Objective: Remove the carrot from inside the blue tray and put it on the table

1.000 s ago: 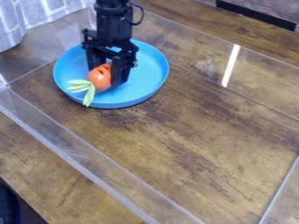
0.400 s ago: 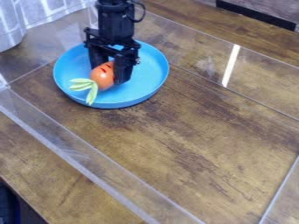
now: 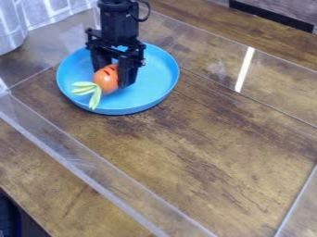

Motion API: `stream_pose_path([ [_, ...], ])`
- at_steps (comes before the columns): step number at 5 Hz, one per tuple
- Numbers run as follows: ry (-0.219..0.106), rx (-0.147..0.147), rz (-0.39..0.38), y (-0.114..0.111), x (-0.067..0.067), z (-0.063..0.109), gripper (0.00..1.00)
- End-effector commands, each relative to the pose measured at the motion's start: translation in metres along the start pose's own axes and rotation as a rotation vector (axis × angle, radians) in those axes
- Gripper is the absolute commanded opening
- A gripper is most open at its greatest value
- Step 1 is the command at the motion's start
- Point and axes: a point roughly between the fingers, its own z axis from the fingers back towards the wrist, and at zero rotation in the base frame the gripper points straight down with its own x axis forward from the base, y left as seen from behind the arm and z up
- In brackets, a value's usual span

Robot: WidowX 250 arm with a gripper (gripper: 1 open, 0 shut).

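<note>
The blue tray (image 3: pixel 148 88) sits at the upper left of the table (image 3: pixel 210 157). Inside it lies the carrot (image 3: pixel 107 81), its orange body toward the middle and its pale green leaves (image 3: pixel 84 92) toward the tray's front-left side. My black gripper (image 3: pixel 113 74) points straight down into the tray, its fingers shut on the carrot's orange body. The fingertips are partly hidden by the carrot.
A grey object (image 3: pixel 10 28) stands at the far left edge. A clear sheet with raised edges (image 3: pixel 74 153) covers the wood planks. Open tabletop lies to the right of and in front of the tray.
The carrot has shifted slightly up and left in the gripper's hold, with its leaves a little higher in the tray. The gripper has moved slightly up and left with the carrot and stayed shut.
</note>
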Motion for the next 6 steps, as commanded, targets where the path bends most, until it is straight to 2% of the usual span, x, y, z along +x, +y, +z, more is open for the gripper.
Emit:
stream_pose_path([
  [1, -0.083, 0.012, 0.013, 0.005, 0.006, 0.028, 0.0],
  [6, -0.109, 0.032, -0.044, -0.013, 0.004, 0.055, 0.0],
])
